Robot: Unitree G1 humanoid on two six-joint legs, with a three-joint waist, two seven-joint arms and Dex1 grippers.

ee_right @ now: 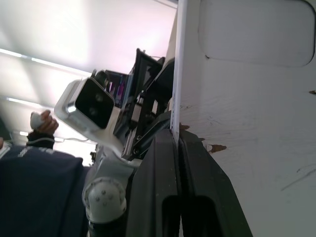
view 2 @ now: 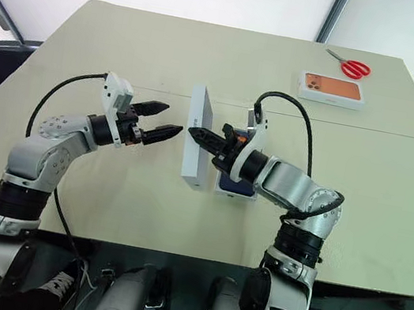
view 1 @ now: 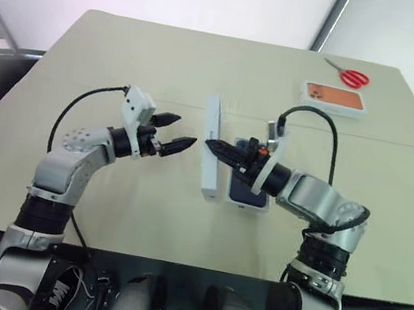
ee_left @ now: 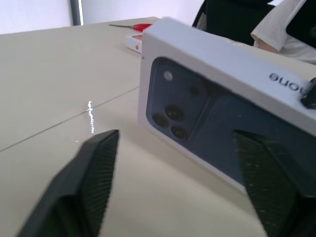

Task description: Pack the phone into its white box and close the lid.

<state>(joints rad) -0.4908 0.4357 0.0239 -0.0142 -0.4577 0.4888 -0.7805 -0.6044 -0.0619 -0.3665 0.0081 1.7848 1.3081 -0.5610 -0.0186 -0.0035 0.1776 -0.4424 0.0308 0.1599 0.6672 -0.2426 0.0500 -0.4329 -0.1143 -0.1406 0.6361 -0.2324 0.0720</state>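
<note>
the right gripper [view 2: 192, 131] is pinching the light, stiff white cardboard lid [view 2: 195, 144] by its rim; the left gripper [view 2: 168, 119] is hovering spread, best placed for the opposite edge.

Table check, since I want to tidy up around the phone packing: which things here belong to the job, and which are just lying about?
Belongs to the job:
- lid, stood on edge, pinched by the right gripper
- phone lying in the white box
- left gripper, open beside the lid

Just lying about:
- red scissors
- box with orange phone picture
</note>
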